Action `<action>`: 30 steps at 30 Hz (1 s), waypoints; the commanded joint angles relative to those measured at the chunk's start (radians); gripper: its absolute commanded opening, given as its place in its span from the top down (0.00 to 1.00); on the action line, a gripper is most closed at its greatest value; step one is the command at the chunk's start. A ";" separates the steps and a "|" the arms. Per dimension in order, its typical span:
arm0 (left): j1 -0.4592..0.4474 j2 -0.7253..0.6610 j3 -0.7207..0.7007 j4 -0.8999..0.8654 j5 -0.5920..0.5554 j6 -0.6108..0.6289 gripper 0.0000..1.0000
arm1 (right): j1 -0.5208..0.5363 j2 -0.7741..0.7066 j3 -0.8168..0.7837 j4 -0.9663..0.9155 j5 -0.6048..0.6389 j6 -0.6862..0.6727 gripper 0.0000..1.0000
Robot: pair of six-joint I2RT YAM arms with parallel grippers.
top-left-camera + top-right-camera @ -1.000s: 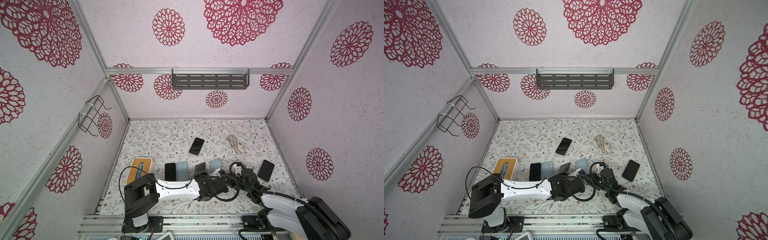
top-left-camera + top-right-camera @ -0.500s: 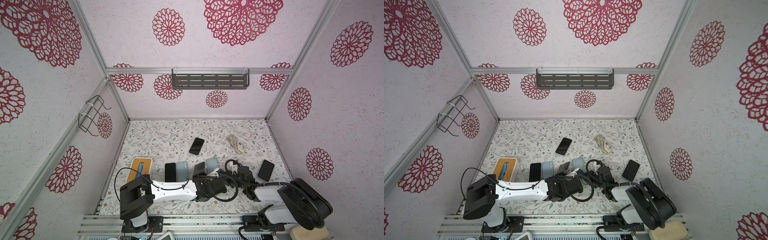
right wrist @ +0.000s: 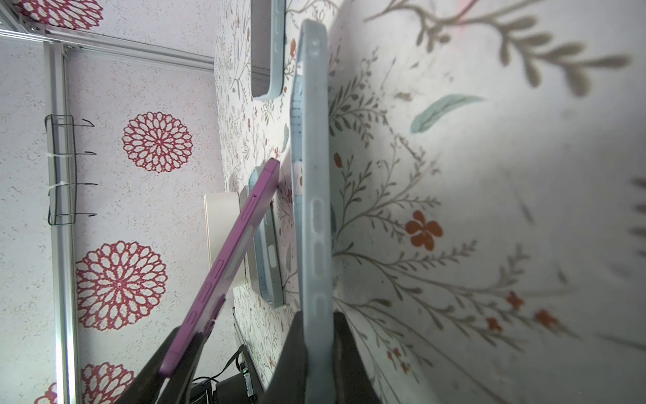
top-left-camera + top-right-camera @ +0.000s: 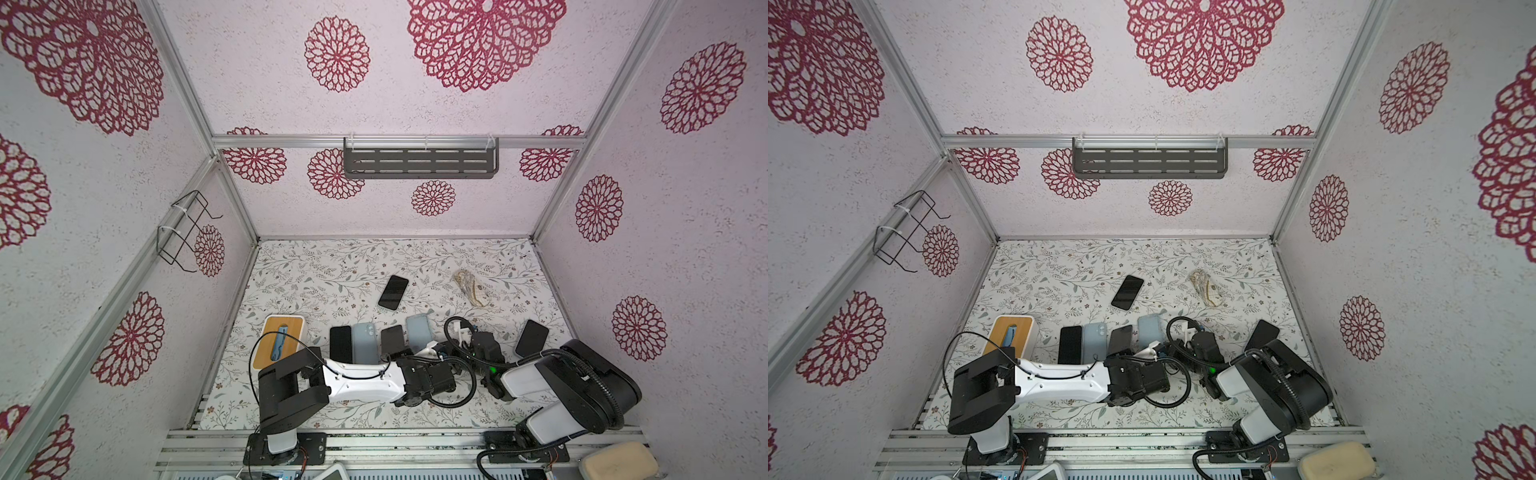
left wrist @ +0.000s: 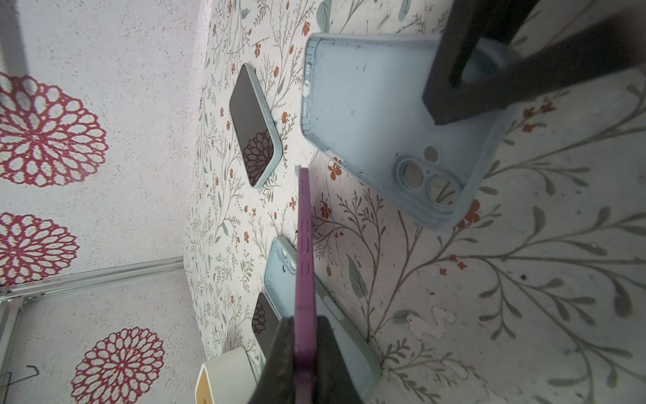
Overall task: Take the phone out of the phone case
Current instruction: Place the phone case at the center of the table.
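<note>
The phone (image 5: 303, 245) has a purple rim and shows edge-on in the left wrist view, with my left gripper (image 5: 304, 349) shut on its lower end. In both top views it is tilted off the table, dark screen up (image 4: 392, 338) (image 4: 1120, 337). The phone case (image 3: 313, 175) is light blue and empty, and my right gripper (image 3: 316, 349) is shut on its end. The case (image 5: 367, 105) shows its bare inside and camera holes, and the right gripper's fingers (image 5: 489, 87) clamp one end. Phone and case are apart, side by side, the case (image 4: 417, 330) to the phone's right.
On the floral table lie a black phone (image 4: 392, 292), a cased phone (image 4: 340, 343) next to a blue case (image 4: 365, 343), another phone (image 4: 532, 338), a wooden-lidded tissue box (image 4: 282, 340) and a crumpled wrapper (image 4: 469, 286). A grey shelf (image 4: 419, 164) hangs on the back wall.
The right arm's elbow has risen and swung inward. The held case and phone have shifted slightly left. Both grips remain.
</note>
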 commanded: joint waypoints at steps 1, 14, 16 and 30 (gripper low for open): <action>-0.008 0.018 0.016 -0.007 0.020 -0.010 0.78 | 0.011 0.017 0.032 0.055 -0.006 0.009 0.97; -0.011 0.055 0.018 0.006 0.052 -0.034 0.57 | 0.017 0.076 0.040 0.105 -0.013 0.028 0.96; -0.011 0.064 0.019 0.007 0.056 -0.041 0.54 | 0.018 0.079 0.039 0.108 -0.011 0.028 0.96; -0.007 0.098 0.007 0.022 0.076 -0.088 0.27 | 0.032 0.085 0.063 0.042 0.015 0.013 0.93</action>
